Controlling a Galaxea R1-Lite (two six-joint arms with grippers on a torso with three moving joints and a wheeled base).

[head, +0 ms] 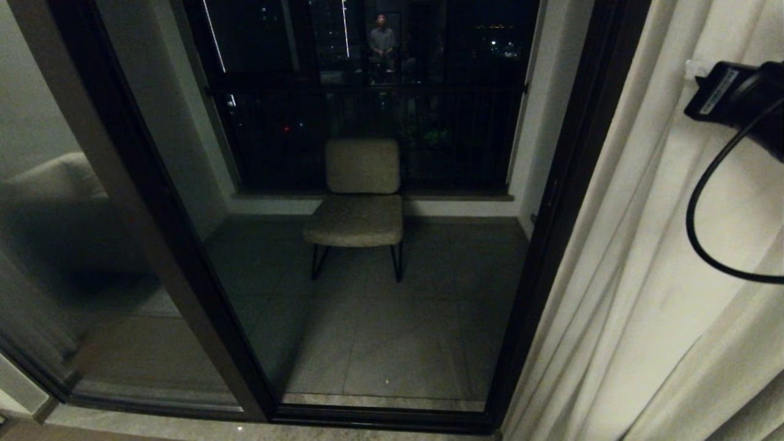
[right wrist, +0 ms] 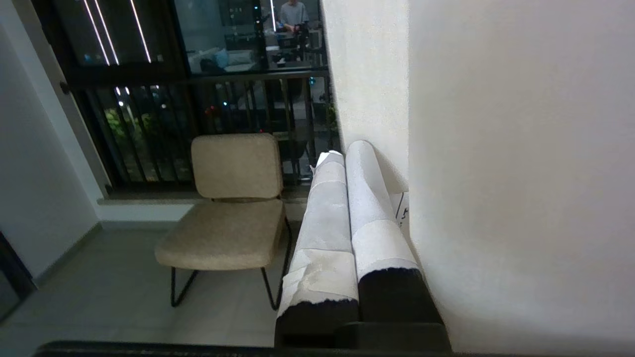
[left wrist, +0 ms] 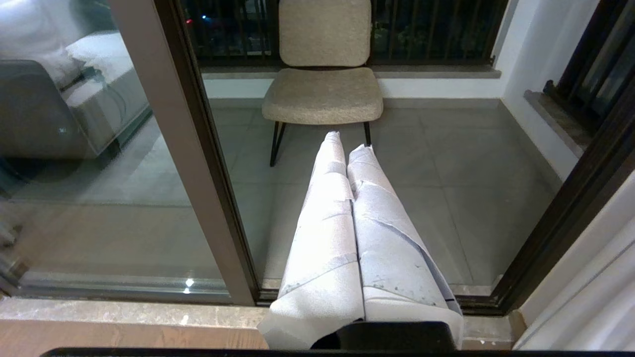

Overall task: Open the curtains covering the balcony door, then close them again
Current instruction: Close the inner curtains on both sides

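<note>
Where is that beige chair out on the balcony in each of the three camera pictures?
Head view: the chair stands centre, behind the glass, before the railing.
Left wrist view: top centre, beyond the shut left gripper.
Right wrist view: lower left of centre, beside the shut right gripper.
Shared landmark: the dark balcony railing behind the chair.
</note>
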